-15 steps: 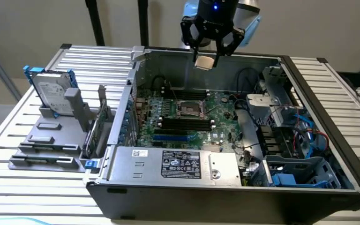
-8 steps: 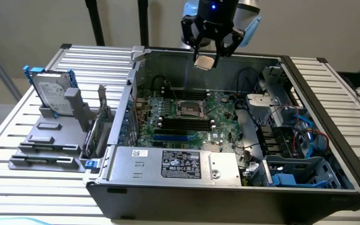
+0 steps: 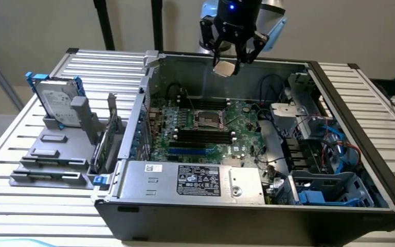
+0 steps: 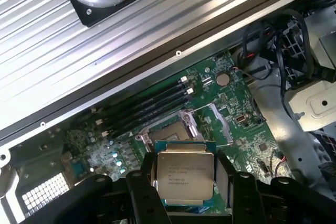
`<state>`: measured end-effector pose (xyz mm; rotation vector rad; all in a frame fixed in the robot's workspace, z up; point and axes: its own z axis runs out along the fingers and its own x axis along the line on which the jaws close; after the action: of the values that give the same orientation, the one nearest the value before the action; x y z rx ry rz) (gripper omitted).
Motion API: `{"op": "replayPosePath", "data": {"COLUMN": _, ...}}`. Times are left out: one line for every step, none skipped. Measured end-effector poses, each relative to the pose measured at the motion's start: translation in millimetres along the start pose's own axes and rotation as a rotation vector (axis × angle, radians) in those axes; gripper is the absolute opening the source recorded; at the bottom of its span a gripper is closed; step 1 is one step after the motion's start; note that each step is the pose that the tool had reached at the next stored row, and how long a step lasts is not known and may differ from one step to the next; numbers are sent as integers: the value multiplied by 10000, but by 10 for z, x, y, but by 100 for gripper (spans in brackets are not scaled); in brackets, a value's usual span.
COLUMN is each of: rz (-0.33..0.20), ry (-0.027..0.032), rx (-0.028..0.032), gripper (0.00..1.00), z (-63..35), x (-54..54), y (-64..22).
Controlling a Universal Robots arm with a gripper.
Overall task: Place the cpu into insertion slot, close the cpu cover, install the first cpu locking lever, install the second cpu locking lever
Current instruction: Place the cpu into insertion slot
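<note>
In the exterior view, the small, flat, square, pale silvery cpu (image 3: 225, 68) is being held by the black claw (image 3: 230, 60), which is being kept closed on the chip's opposite edges. It is hanging high above the open dark metal computer case (image 3: 252, 226), well apart from the green motherboard (image 3: 242, 128). The dark square insertion slot (image 3: 209, 119) with its metal rim is lying unfilled on that board, below the chip and a little toward the exterior view's left, and the case is being carried on a ribbed aluminium surface (image 3: 19, 154). In the wrist view, the cpu (image 4: 185, 176) is being shown with its matte metal lid and faint printing toward the camera, pinched between the black fingers (image 4: 148, 179) of the claw (image 4: 186, 182). The insertion slot (image 4: 170, 129) is lying beyond it, beside long black memory slots (image 4: 152, 100). The thin silvery cpu cover (image 4: 219, 121) is seemingly standing raised at the socket's side, though this is hard to tell. The chip is being judged light, rigid and smooth-sided, so slipping is being counted a risk. Its underside contacts and the socket's pins are being judged fragile, so hold is best being taken on the bare edges only, with the chip kept level.
</note>
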<state>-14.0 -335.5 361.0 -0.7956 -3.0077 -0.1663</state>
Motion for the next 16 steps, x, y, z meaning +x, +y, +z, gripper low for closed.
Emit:
{"op": "replayPosePath", "data": {"rz": 144, "ry": -9, "rx": -4, "gripper": 55, "z": 0, "x": 0, "y": 0}}
{"op": "replayPosePath", "data": {"rz": 288, "ry": -17, "rx": -9, "gripper": 55, "z": 0, "x": 0, "y": 0}}
{"op": "replayPosePath", "data": {"rz": 430, "ry": -24, "rx": -13, "gripper": 55, "z": 0, "x": 0, "y": 0}}
{"op": "replayPosePath", "data": {"rz": 587, "ry": -32, "rx": -17, "gripper": 55, "z": 0, "x": 0, "y": 0}}
{"op": "replayPosePath", "data": {"rz": 728, "ry": -39, "rx": -21, "gripper": 55, "z": 0, "x": 0, "y": 0}}
{"op": "replayPosePath", "data": {"rz": 867, "ry": -46, "rx": -24, "gripper": 55, "z": 0, "x": 0, "y": 0}}
{"op": "replayPosePath", "data": {"rz": 1009, "ry": -52, "rx": -27, "gripper": 55, "z": 0, "x": 0, "y": 0}}
{"op": "replayPosePath", "data": {"rz": 1152, "ry": -59, "rx": -31, "gripper": 55, "z": 0, "x": 0, "y": 0}}
{"op": "replayPosePath", "data": {"rz": 1299, "ry": -67, "rx": -34, "gripper": 55, "z": 0, "x": 0, "y": 0}}
{"op": "replayPosePath", "data": {"rz": 1443, "ry": -75, "rx": -38, "gripper": 55, "z": 0, "x": 0, "y": 0}}
{"op": "replayPosePath", "data": {"rz": 1587, "ry": -82, "rx": -42, "gripper": 55, "z": 0, "x": 0, "y": 0}}
{"op": "replayPosePath", "data": {"rz": 1734, "ry": -91, "rx": -47, "gripper": 55, "z": 0, "x": 0, "y": 0}}
{"op": "replayPosePath", "data": {"rz": 1879, "ry": -100, "rx": -53, "gripper": 55, "z": 0, "x": 0, "y": 0}}
{"op": "replayPosePath", "data": {"rz": 2032, "ry": -111, "rx": -58, "gripper": 55, "z": 0, "x": 0, "y": 0}}
{"op": "replayPosePath", "data": {"rz": 2172, "ry": -121, "rx": -64, "gripper": 55, "z": 0, "x": 0, "y": 0}}
{"op": "replayPosePath", "data": {"rz": 2316, "ry": -132, "rx": -70, "gripper": 55, "z": 0, "x": 0, "y": 0}}
